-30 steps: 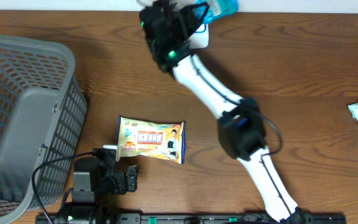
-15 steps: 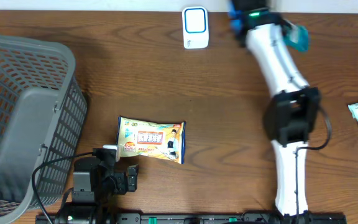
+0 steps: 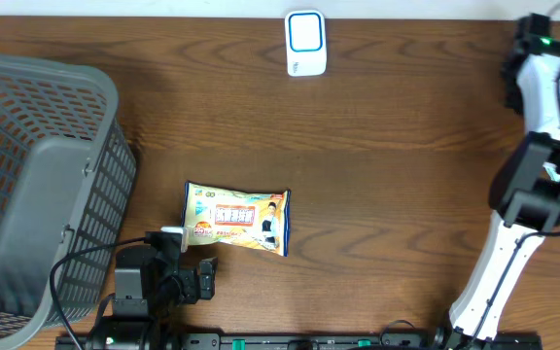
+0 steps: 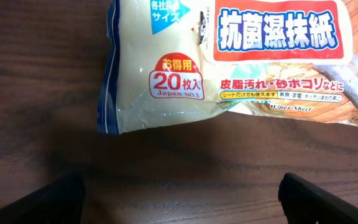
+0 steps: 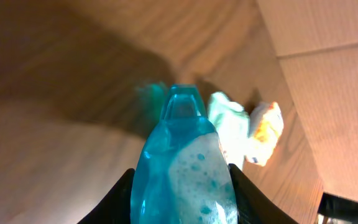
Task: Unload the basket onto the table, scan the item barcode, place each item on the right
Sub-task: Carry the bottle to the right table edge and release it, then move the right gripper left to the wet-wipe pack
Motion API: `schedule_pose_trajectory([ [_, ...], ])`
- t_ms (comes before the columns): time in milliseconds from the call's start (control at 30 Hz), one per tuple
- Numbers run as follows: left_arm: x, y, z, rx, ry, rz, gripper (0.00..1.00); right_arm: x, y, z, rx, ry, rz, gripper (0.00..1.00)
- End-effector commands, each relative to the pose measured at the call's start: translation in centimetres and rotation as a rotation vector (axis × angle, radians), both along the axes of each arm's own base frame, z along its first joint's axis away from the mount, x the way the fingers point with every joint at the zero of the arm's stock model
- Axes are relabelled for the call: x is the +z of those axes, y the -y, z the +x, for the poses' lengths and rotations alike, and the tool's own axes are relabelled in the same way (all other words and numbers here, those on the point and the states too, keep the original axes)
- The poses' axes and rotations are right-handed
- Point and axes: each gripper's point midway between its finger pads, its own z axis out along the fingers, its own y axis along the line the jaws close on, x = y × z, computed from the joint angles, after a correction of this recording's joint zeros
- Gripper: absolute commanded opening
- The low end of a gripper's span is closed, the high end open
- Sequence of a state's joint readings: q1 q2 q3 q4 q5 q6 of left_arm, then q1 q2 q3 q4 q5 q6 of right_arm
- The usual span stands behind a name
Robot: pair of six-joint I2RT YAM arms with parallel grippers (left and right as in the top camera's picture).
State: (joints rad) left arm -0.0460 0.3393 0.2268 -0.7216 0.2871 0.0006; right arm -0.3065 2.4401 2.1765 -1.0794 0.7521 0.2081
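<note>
Dark wood counter (image 3: 397, 146), grey basket (image 3: 37, 194) at the left edge, white-and-blue scanner (image 3: 305, 43) at the far edge in the middle. Main change: a second ago the right arm (image 3: 538, 117) was reaching over the scanner with the blue bottle. Half a second ago it was already right of the scanner, and now it is swung out to the far right corner, well apart from it. The scanner now sits uncovered.

Right tool (image 5: 180, 180) is closed narrow on the blue bottle (image 5: 180, 124), one finger on each side, suds visible inside. The bottle is held in the air over the right end of the counter. The overhead view does not show it clearly there. Beyond it in the wrist view lie a green-white pouch (image 5: 229, 124) and a yellow-white packet (image 5: 265, 130), close together on the counter.

Likely meaning: the pass over the scanner is done for this bottle and it is being carried off to the right, probably to be set down near those two packs. Whether the scan registered cannot be told.

Nothing has moved on the left. Left tool (image 4: 185, 202) is spread wide, holding nothing, low by the near-left corner. The wipes pack (image 4: 241, 62) lies flat just ahead of it, not touched, in the same spot as a second ago. Looks like the next item to scan.
</note>
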Motion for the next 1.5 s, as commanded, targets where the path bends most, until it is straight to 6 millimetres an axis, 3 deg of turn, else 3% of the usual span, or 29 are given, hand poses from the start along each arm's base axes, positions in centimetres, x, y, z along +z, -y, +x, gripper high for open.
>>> schedule_pose_trajectory([
  [0, 0.3, 0.1, 0.1, -0.008, 0.009, -0.003, 0.99, -1.0, 0.9, -1.0, -0.052, 0.058, 0.098, 0.06],
  [100, 0.3, 0.1, 0.1, -0.008, 0.01, -0.003, 0.99, -0.7, 3.0, -2.3, -0.11, 0.077, 0.094, 0.29],
  [200, 0.3, 0.1, 0.1, -0.007, 0.01, -0.003, 0.99, -0.4, 3.6, -2.9, -0.142, 0.119, 0.144, 0.55],
  [333, 0.3, 0.1, 0.1, -0.008, 0.009, -0.003, 0.99, 0.9, 2.5, -2.2, -0.119, 0.203, 0.249, 0.7],
  [500, 0.3, 0.1, 0.1, -0.008, 0.009, -0.003, 0.99, 5.9, 0.2, -0.2, -0.042, 0.367, 0.329, 0.85],
  [633, 0.3, 0.1, 0.1, -0.008, 0.01, -0.003, 0.99, 12.2, -3.5, 1.0, 0.027, 0.554, 0.426, 0.9],
  [800, 0.3, 0.1, 0.1, -0.008, 0.01, -0.003, 0.99, 18.4, -11.6, 1.0, 0.135, 0.712, 0.696, 0.92],
  [933, 0.3, 0.1, 0.1, -0.008, 0.009, -0.003, 0.99, 19.8, -20.1, -0.6, 0.202, 0.664, 0.98, 0.99],
  [1067, 0.3, 0.1, 0.1, -0.008, 0.009, -0.003, 0.99, 18.1, -30.0, -4.1, 0.286, 0.405, 1.214, 0.99],
  [1300, 0.3, 0.1, 0.1, -0.008, 0.01, -0.003, 0.99, 13.6, -41.5, -6.5, 0.857, 0.097, 1.118, 0.99],
  [1467, 0.3, 0.1, 0.1, -0.008, 0.01, -0.003, 0.99, 9.5, -50.1, -10.8, 1.178, -0.077, 1.25, 0.99],
])
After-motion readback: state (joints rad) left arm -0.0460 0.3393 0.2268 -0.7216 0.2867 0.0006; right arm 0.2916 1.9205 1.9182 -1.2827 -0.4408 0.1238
